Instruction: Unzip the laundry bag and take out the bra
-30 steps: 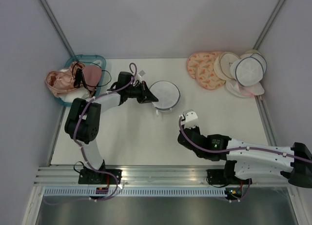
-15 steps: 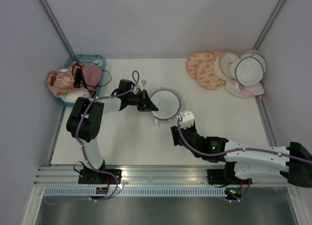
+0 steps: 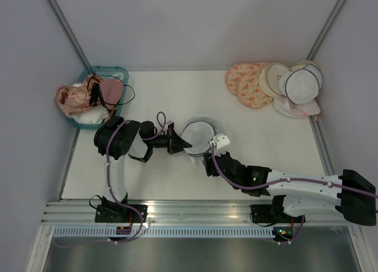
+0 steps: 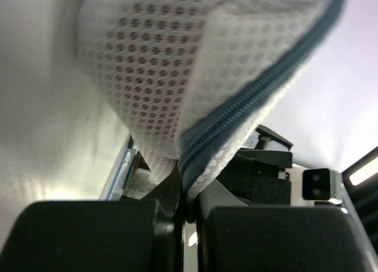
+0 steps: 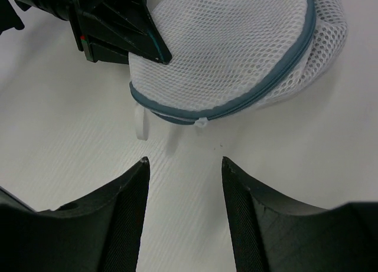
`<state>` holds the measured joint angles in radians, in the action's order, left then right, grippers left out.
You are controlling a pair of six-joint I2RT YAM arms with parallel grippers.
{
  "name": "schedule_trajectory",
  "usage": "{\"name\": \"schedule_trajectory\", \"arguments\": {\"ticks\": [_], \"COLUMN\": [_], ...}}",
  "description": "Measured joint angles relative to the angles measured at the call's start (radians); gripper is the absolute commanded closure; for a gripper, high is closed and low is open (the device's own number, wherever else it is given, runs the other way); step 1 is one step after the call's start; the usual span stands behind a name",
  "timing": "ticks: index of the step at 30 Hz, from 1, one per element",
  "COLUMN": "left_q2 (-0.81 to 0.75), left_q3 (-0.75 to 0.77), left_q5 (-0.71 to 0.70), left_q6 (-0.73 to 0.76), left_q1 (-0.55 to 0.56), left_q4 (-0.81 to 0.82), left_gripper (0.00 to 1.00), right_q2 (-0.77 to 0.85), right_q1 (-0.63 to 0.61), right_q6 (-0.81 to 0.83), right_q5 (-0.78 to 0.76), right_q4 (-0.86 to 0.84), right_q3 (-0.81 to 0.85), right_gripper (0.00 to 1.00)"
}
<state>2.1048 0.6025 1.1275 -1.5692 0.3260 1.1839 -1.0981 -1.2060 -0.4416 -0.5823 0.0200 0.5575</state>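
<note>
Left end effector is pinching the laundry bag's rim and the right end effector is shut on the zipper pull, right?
Not quite. The left end effector does pinch the laundry bag by its rim, but the right end effector is open, short of the zipper pull, nothing between its fingers. The right wrist view shows it.

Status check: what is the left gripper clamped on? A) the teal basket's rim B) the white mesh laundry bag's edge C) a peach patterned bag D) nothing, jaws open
B: in the left wrist view the left gripper is pinched shut on the laundry bag, with the bag's mesh edge caught between its fingers.
</note>
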Motion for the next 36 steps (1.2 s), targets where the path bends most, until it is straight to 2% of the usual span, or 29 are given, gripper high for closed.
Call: {"name": "schedule_trajectory", "arguments": {"ticks": [6,17,23,24,26,27,31,36], "left_q2": [-0.034,-0.097,-0.115,-0.115,-0.116,-0.116,-0.116,-0.116], "left_q3": [-0.012,-0.06,-0.085,-0.085,-0.085,-0.085,-0.085,-0.077], "left_q5": [-0.001,0.0,0.0,0.0,0.0,0.0,0.0,0.002], "left_q6": [-0.128,-0.13,-0.109,-0.106,-0.098,-0.095,-0.077,-0.042], "left_q1": [0.01,0.029,0.03,0.031,0.031,0.032,0.032,0.036], "left_q4": [0.086,0.108,0.108,0.108,0.108,0.108,0.109,0.105], "left_gripper": [0.98,0.98,0.98,0.98,0.98,0.98,0.98,0.98], "right_q2": [0.029,-0.007,-0.048,-0.05,-0.048,-0.047,-0.016,0.041], "right_q1": [0.0,0.046,0.056,0.056,0.056,0.056,0.056,0.056], "right_q6": [0.002,0.034,0.047,0.048,0.049,0.048,0.046,0.031], "right_q5": [0.018,0.03,0.054,0.056,0.058,0.058,0.047,-0.002], "right_q4": [-0.005,-0.054,-0.082,-0.081,-0.082,-0.08,-0.04,0.087], "right_q3": [-0.019,-0.027,-0.009,-0.005,-0.002,-0.001,0.002,0.039], "right_gripper": [0.44,0.48,0.7,0.82,0.96,1.0,1.0,1.0]}}
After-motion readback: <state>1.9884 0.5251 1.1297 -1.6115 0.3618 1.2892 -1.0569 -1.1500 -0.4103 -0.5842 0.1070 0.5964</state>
